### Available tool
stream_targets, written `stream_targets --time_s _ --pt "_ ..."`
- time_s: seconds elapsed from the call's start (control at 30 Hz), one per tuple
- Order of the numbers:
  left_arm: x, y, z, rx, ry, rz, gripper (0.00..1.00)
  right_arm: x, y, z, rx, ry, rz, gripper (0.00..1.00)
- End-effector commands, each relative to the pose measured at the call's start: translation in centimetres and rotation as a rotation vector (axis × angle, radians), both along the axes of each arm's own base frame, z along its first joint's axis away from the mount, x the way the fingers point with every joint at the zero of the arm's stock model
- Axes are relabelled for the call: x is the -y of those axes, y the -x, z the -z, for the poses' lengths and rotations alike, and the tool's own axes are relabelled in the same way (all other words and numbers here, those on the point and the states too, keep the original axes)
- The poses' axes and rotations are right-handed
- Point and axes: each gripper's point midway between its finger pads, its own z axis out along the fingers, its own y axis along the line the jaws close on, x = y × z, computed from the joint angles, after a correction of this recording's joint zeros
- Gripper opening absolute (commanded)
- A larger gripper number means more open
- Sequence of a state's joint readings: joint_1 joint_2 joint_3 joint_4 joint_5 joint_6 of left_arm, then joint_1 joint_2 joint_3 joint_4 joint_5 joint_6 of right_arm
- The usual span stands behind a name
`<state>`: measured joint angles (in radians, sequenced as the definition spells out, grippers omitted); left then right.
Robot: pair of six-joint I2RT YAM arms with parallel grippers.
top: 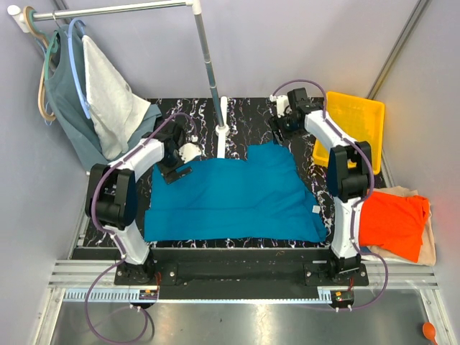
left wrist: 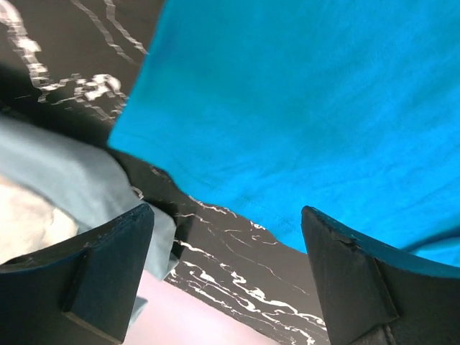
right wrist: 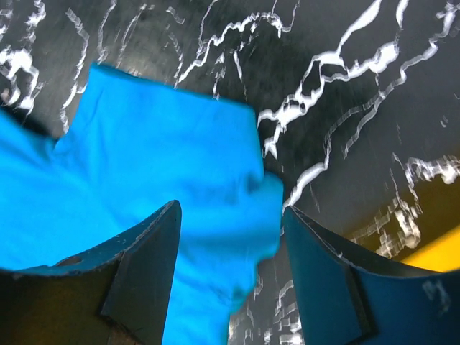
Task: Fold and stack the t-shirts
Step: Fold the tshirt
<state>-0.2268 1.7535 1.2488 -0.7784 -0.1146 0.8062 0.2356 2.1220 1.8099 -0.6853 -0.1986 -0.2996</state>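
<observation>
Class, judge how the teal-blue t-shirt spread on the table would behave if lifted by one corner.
Probably floppy: the teal-blue t-shirt lies flat with soft wrinkles, so it would drape. Its wavy edge suggests a push would bunch it.

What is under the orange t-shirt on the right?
A cream t-shirt lies under the orange t-shirt, showing only along its far, right and near edges. The rest is covered, so its fold cannot be seen.
</observation>
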Motion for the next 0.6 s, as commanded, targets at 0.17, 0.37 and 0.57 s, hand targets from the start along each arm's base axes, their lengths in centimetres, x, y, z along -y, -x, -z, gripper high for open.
stream_targets --time_s 0.17,0.37,0.57 --pt "-2.5 -1.9 -0.7 -0.016 0.020 0.008 0.88 -1.2 -3.0 2.1 -0.012 -0.063 -0.008 0.65" --pt "-3.4 -2.3 -0.8 -0.040 0.025 0.008 0.87 -1.3 -3.1 3.9 -0.042 -0.059 -0.019 0.61" --pt "-3.8 -2.7 -0.6 -0.054 0.025 0.000 0.86 -1.3 -3.2 4.5 -0.044 -0.051 -0.034 0.60"
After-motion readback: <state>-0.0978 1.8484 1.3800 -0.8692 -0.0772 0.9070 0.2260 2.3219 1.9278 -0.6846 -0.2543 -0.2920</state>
